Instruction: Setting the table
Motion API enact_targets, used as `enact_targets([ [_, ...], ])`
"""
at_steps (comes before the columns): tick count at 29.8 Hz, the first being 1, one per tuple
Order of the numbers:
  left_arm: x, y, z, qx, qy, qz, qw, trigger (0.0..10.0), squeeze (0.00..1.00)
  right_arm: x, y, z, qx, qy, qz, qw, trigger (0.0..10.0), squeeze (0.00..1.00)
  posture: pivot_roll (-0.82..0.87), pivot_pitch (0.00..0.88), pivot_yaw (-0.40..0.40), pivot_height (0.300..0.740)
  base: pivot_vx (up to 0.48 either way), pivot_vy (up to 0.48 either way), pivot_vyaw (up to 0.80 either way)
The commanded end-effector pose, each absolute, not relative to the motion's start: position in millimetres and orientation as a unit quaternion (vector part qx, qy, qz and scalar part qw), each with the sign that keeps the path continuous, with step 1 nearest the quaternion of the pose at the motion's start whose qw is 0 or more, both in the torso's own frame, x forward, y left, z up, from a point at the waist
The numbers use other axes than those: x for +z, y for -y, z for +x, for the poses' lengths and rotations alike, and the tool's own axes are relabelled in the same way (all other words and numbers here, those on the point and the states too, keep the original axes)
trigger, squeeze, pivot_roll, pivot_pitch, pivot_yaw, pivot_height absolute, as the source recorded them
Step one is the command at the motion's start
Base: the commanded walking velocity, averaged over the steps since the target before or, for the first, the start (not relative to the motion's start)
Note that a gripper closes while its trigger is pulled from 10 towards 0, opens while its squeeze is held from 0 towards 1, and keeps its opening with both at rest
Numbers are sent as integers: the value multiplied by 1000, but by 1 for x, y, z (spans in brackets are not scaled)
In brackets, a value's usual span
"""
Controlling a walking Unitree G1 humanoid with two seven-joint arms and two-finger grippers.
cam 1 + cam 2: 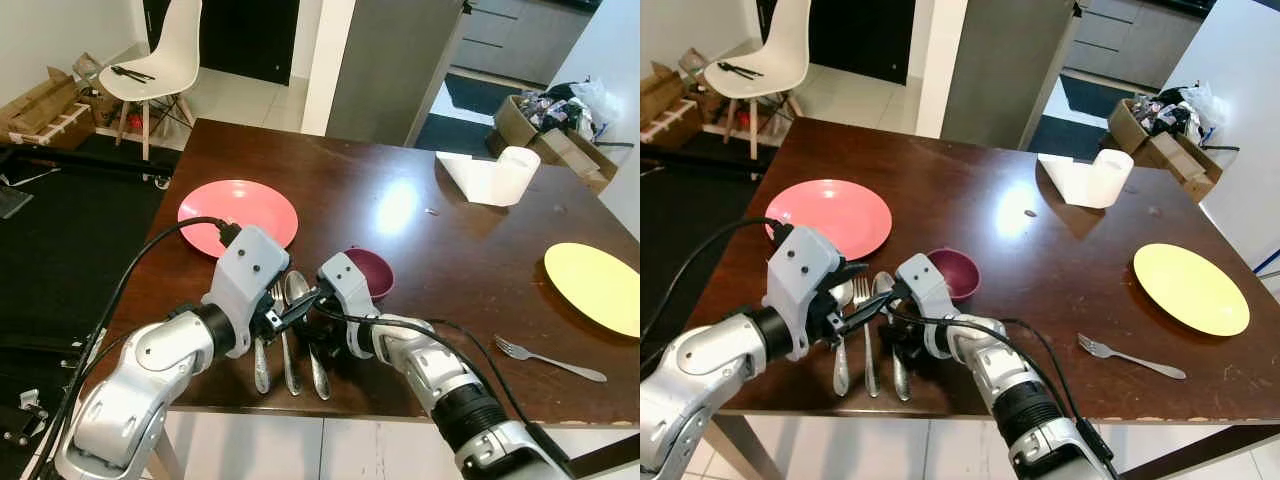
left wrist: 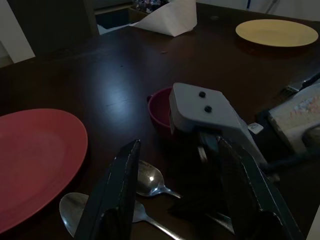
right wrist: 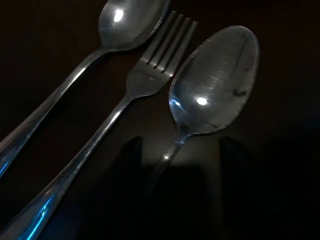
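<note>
So from the head camera: dark wooden table (image 1: pixel 420 240) with a pink plate (image 1: pixel 238 215) toward its left edge, nothing on it, and a yellow plate (image 1: pixel 597 285) at the right edge, also bare. A small maroon bowl (image 1: pixel 372 271) sits near the front edge, can't make out anything inside. Just beside the bowl, along the front edge, lie two spoons and a fork (image 1: pixel 284 335) side by side; another fork (image 1: pixel 550 358) lies by the yellow plate. A paper towel roll (image 1: pixel 505 175) stands toward the far right corner. Both pincers are down over that cutlery: the left pincer (image 1: pixel 292 312) points across it, the right pincer (image 1: pixel 318 335) hangs right over the handles. White chair (image 1: pixel 160 55) and cardboard boxes (image 1: pixel 40 105) on the tiled floor behind.

Left wrist cam: its fingers (image 2: pixel 117 200) are spread apart, with a spoon (image 2: pixel 150 181) lying between them, untouched, and the right arm's grey housing in front of the bowl.

Right wrist cam: pretty dark, the nearest spoon (image 3: pixel 215 82) has its handle running between the spread fingers (image 3: pixel 127 165), nothing pinched.
</note>
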State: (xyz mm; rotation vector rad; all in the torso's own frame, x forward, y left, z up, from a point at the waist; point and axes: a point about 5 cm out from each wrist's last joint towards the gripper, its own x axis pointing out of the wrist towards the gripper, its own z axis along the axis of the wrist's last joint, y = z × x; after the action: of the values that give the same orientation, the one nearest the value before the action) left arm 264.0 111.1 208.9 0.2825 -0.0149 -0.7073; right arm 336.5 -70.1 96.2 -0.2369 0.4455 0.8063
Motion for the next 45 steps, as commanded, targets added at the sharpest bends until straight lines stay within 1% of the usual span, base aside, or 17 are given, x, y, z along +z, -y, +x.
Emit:
enact_targets([
  [1,209,-106,260,-355,6,135,925,10000,0,18,116,299,331,-392,-171,841,0,0,94,129,-110,740,0,0,0],
  [7,208,-105,260,-352,5,133,926,10000,0,14,122,296,330,-400,-175,837,0,0,90,126,-110,740,0,0,0],
  [19,208,-104,264,-351,7,132,927,10000,0,21,123,301,332,-381,-148,850,0,0,77,97,-97,740,0,0,0],
  [23,208,-103,265,-351,8,131,927,10000,0,26,125,304,327,-365,-139,861,0,0,72,91,-91,740,0,0,0],
  [26,207,-103,267,-346,10,129,929,10000,0,44,124,311,320,-321,-101,886,0,0,70,80,-79,740,0,0,0],
  [28,208,-104,269,-336,14,127,933,10000,0,62,123,316,317,-276,-71,905,0,0,63,71,-65,740,0,0,0],
  [29,208,-104,269,-336,14,127,933,10000,0,62,123,316,317,-276,-71,905,0,0,63,71,-65,740,0,0,0],
  [30,209,-105,271,-325,17,122,938,10000,0,75,121,318,312,-246,-48,916,0,0,61,67,-56,740,0,0,0],
  [31,214,-109,276,-300,26,110,947,10000,0,105,115,314,330,-167,-11,929,6039,0,55,56,-29,740,0,0,0],
  [32,215,-111,277,-294,28,107,949,10000,0,112,113,312,336,-148,-3,930,6039,0,55,56,-29,740,0,0,0],
  [33,217,-114,279,-283,30,100,953,10000,0,120,111,307,336,-123,10,934,10000,0,47,52,-14,740,0,0,0],
  [35,218,-116,281,-276,31,95,956,10000,0,125,110,305,333,-110,19,936,10000,0,47,52,-14,740,0,0,0],
  [37,222,-124,283,-263,34,87,960,10000,0,137,103,294,334,-75,35,939,10000,0,26,38,19,740,0,0,0],
  [39,225,-129,286,-257,37,83,962,10000,0,145,98,284,342,-54,41,937,10000,0,16,30,28,740,0,0,0],
  [43,230,-134,292,-243,45,80,966,10000,0,159,89,270,360,-24,54,931,10000,0,3,21,33,740,0,0,0],
  [45,230,-134,293,-241,46,80,966,10000,0,160,89,270,360,-23,54,931,10000,0,2,19,30,740,0,0,0],
])
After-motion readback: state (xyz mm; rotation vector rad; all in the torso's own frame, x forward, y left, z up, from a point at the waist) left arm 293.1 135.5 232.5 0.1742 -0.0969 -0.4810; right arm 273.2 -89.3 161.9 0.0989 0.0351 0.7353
